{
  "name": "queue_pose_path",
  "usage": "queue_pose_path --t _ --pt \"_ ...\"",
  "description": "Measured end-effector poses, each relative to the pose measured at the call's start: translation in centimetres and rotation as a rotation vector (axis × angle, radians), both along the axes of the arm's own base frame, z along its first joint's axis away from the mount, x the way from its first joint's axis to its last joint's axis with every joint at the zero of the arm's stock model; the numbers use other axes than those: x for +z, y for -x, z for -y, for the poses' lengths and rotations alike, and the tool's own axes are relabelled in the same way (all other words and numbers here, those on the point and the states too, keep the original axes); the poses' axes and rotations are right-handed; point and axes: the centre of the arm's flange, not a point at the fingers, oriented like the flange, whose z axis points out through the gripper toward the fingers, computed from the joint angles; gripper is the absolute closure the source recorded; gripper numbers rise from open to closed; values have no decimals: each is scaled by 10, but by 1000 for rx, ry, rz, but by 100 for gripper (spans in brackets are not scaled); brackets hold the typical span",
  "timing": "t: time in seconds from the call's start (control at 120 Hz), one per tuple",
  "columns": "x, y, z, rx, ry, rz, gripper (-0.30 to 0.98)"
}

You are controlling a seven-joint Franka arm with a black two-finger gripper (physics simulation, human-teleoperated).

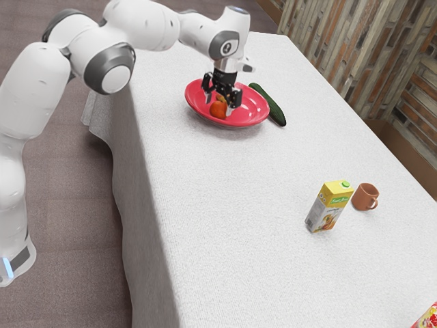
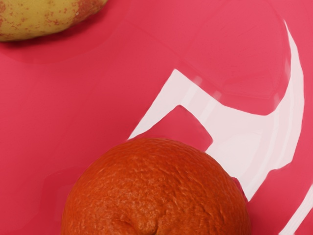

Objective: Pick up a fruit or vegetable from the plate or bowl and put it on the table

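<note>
Orange [image 2: 156, 191] on plate [image 1: 255, 115], white tablecloth [image 1: 225, 184], brick-like wall [image 1: 362, 61]

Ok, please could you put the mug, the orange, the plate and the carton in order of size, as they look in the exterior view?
Largest to smallest:
1. Plate
2. Carton
3. Mug
4. Orange
</note>
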Motion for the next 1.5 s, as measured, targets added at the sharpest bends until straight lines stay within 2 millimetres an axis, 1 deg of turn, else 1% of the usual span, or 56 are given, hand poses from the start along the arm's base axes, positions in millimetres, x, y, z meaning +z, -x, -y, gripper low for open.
queue_pose_path --t 0.183,0.433,0.817,0.875,1.0,1.092,1.15,1.2,1.258,1.35,1.392,1.425,1.5 --pt "-11 -1 -4 10 9 -8 0" --pt "-12 -1 -8 16 9 -2 0" --pt "-23 -6 -8 20 10 7 0" --pt "-24 -7 -8 22 13 11 5" --pt "-24 -9 -7 24 19 19 25" --pt "-25 -9 -6 27 22 23 33" --pt "-24 -9 -5 27 22 25 34" --pt "-18 -9 -3 26 21 34 35" --pt "-2 -8 0 22 17 54 37" --pt "32 -5 13 3 9 95 37" --pt "45 -6 24 -14 7 108 37" --pt "53 -9 37 -34 7 114 36" --pt "62 -20 71 -88 8 118 36"
